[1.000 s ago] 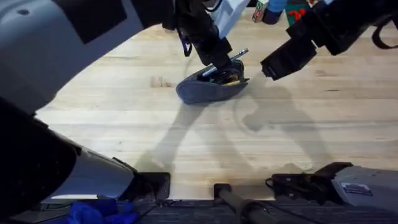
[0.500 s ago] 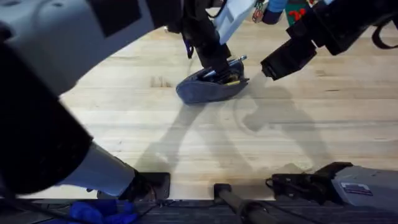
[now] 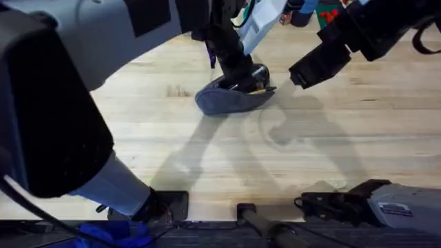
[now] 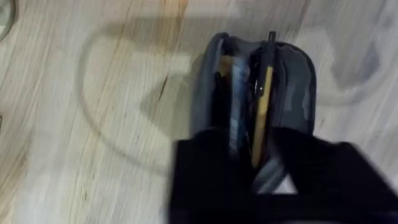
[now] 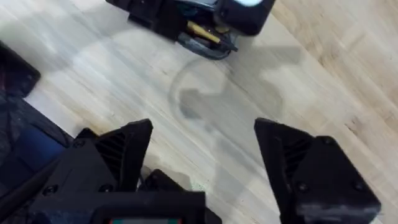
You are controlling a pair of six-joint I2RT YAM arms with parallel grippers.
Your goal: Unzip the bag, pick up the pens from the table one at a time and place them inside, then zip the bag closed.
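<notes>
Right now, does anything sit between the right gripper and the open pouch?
Nothing lies on the bare table between them. The right gripper hangs open beside the pouch, apart from it. The left gripper is down in the pouch's open mouth, over the yellow pen, so it blocks the opening itself.

We see the left gripper (image 3: 242, 74) blocking the bag's (image 3: 224, 101) opening; bare table (image 3: 310, 145) surrounds it.
</notes>
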